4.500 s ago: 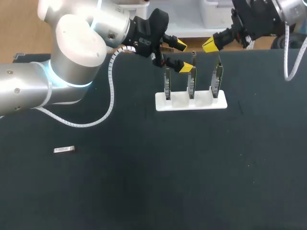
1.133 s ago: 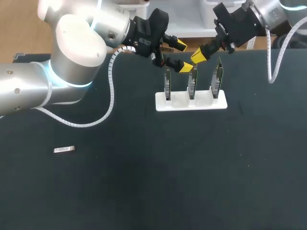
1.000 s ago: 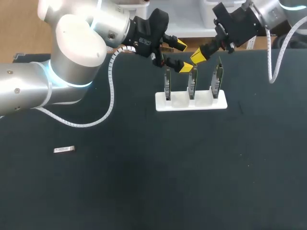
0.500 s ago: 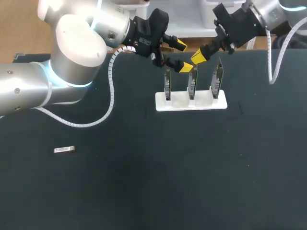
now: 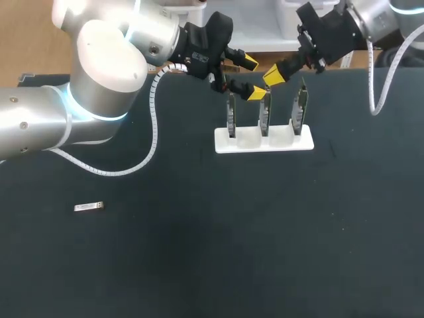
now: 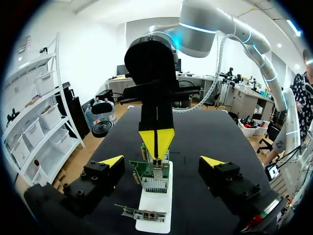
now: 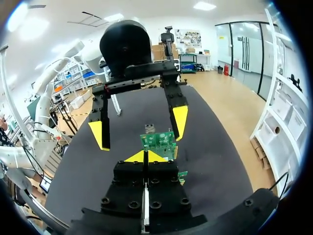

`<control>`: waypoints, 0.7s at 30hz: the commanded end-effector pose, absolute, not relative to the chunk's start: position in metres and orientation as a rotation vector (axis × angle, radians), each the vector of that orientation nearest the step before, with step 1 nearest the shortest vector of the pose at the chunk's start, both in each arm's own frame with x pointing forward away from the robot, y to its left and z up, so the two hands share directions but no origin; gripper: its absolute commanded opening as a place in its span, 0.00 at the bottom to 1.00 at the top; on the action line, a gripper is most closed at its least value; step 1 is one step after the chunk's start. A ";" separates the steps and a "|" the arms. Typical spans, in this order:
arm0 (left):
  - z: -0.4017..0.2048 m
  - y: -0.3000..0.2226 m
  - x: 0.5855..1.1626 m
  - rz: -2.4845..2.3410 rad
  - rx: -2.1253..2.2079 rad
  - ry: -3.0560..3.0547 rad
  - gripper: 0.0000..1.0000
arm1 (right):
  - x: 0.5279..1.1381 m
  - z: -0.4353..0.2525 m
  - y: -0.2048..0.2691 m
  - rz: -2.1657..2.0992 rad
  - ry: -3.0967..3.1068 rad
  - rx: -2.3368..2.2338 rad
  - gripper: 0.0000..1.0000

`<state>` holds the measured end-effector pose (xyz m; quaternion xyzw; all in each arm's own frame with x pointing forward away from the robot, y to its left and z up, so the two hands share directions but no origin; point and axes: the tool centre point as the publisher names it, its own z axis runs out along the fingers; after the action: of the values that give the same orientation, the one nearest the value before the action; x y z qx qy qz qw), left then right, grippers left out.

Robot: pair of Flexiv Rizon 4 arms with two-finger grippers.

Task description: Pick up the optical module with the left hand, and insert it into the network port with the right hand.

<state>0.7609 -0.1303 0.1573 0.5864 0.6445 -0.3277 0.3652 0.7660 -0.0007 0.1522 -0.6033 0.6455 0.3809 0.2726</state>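
Observation:
The optical module (image 5: 89,207), a small silver bar, lies on the black table at the left, far from both grippers. A white stand (image 5: 264,140) at the back holds three upright green circuit boards (image 5: 264,114). My left gripper (image 5: 252,77) hangs open over the left and middle boards. In the left wrist view, the left gripper (image 6: 162,161) has the middle board (image 6: 155,176) between its spread fingers without touching it. My right gripper (image 5: 275,75) is shut and empty just above the middle board, tips together (image 7: 145,156) behind the board (image 7: 157,140).
The stand sits near the table's far edge. My left arm's large elbow (image 5: 106,73) and its white cable loop (image 5: 132,165) hang over the table's back left. Open black tabletop (image 5: 232,252) spreads in front of the stand.
Since the oldest frame my right gripper has moved left, from above the right board to above the middle one. Over the last second it barely shifted. The left arm and the module stayed still.

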 end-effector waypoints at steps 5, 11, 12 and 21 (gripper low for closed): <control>0.158 -0.131 0.763 -0.843 1.512 1.661 1.00 | 0.759 0.172 -0.015 0.985 1.709 -1.605 0.00; 0.158 -0.131 0.763 -0.843 1.512 1.661 1.00 | 0.751 0.178 -0.050 0.968 1.736 -1.550 0.00; 0.158 -0.131 0.763 -0.843 1.512 1.661 1.00 | 0.750 0.178 -0.055 0.970 1.741 -1.536 0.00; 0.158 -0.131 0.763 -0.843 1.512 1.661 1.00 | 0.740 0.175 -0.094 0.952 1.776 -1.467 0.00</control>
<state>0.7609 -0.1304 0.1573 0.5864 0.6445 -0.3278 0.3652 0.7532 -0.0873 0.1737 -0.5673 0.6680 0.3778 0.2987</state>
